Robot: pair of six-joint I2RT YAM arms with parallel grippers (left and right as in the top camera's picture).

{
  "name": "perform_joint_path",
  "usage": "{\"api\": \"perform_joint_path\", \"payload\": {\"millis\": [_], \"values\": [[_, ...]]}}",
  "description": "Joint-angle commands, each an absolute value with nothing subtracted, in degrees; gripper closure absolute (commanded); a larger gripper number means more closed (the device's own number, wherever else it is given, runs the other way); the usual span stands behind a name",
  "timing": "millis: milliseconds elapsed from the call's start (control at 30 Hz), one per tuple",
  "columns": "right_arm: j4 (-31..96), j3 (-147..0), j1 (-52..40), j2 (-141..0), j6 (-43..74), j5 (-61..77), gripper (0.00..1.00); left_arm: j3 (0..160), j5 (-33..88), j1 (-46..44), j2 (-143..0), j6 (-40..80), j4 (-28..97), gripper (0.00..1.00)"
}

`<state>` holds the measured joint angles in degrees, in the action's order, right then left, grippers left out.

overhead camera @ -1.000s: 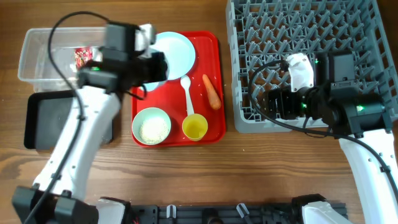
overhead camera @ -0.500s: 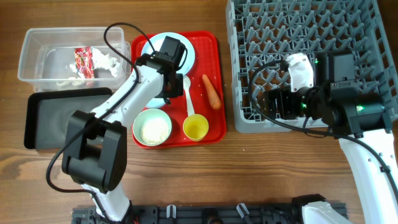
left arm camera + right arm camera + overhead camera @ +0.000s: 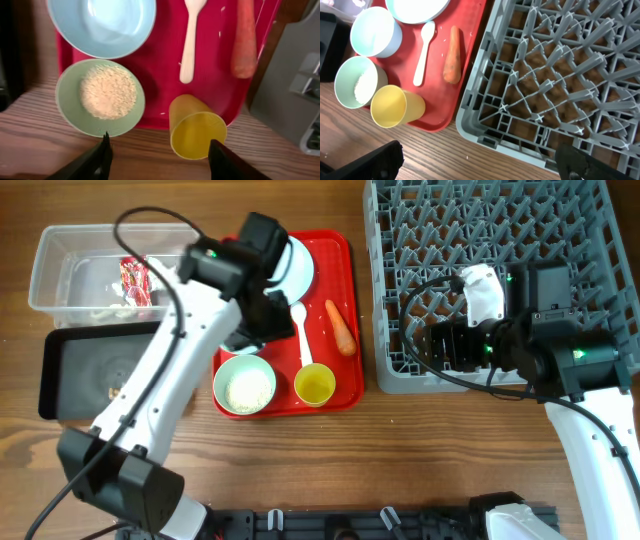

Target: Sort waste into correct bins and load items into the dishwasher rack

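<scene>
The pale green round bowl of white rice (image 3: 100, 96) sits on the red plastic tray (image 3: 215, 60) beside the small yellow cup (image 3: 196, 129). Your left end effector (image 3: 160, 145) hovers above both, fingers apart and empty, probably because the rice needs binning first.

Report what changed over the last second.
The left pincer moved over the red tray from by the blue plate, now open by the rice bowl and yellow cup, holding nothing. The right pincer, carrot and spoon stayed put.
</scene>
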<state>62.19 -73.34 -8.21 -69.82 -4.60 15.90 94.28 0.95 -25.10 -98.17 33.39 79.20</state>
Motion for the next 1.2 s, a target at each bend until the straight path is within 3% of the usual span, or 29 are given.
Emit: {"api": "perform_joint_path", "payload": {"millis": [0, 233, 400, 500, 767, 1000, 1167], "values": [[62.3, -74.2, -8.5, -69.9, -4.3, 16.8, 0.0, 83.8, 1.9, -27.0, -98.3, 40.2, 73.1, 0.39], [62.6, -74.2, -8.5, -69.9, -4.3, 16.8, 0.0, 67.0, 0.4, -26.3, -98.4, 41.5, 54.9, 0.54], [62.6, -74.2, -8.5, -69.9, -4.3, 16.8, 0.0, 60.9, -0.8, -26.5, -98.4, 40.7, 49.0, 0.83], [62.4, -74.2, -8.5, -69.9, -4.4, 16.8, 0.0, 60.9, -1.2, -26.5, -98.4, 40.7, 48.7, 0.92], [62.3, -74.2, -8.5, -69.9, -4.5, 16.8, 0.0, 60.9, -1.9, -26.5, -98.3, 40.7, 48.8, 0.96], [62.2, -74.2, -8.5, -69.9, -4.5, 16.8, 0.0, 77.4, 3.4, -23.7, -91.0, 36.2, 63.4, 0.96], [62.2, -74.2, -8.5, -69.9, -4.5, 16.8, 0.0, 81.5, 10.3, -18.9, -84.4, 28.4, 66.3, 0.96]]}}
